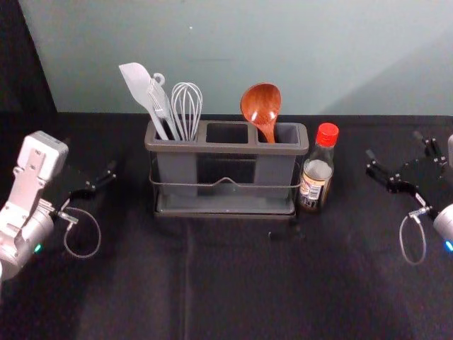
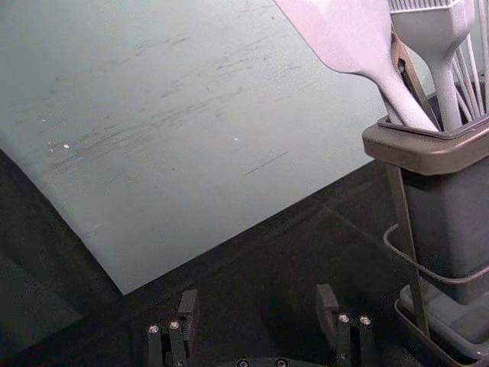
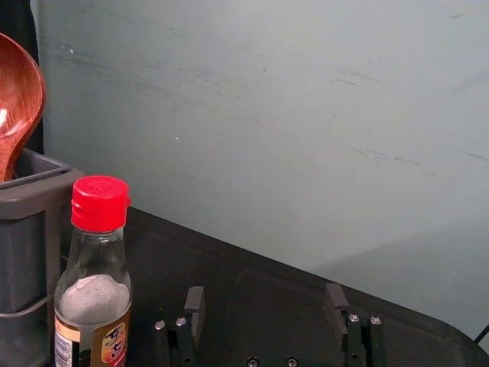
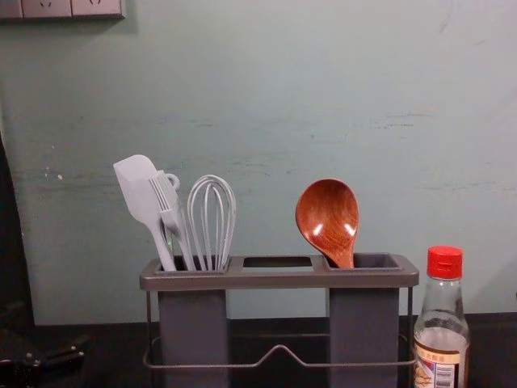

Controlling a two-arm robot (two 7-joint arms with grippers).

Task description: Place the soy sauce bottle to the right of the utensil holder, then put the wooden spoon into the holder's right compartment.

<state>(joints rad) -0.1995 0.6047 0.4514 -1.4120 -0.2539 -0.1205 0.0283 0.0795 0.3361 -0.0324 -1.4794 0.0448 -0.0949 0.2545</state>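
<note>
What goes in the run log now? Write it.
wooden spoon: right compartment; soy sauce bottle: upright, right of utensil holder; left gripper: open, left of holder; right gripper: open, right of bottle

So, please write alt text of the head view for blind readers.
Wooden spoon in the right compartment of a utensil holder, soy sauce bottle to the holder's right, white utensils in the left compartment. Left gripper and right gripper, both open, flank them.

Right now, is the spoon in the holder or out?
In. The spoon stands bowl up, with its handle going down into the right compartment of the holder.
</note>
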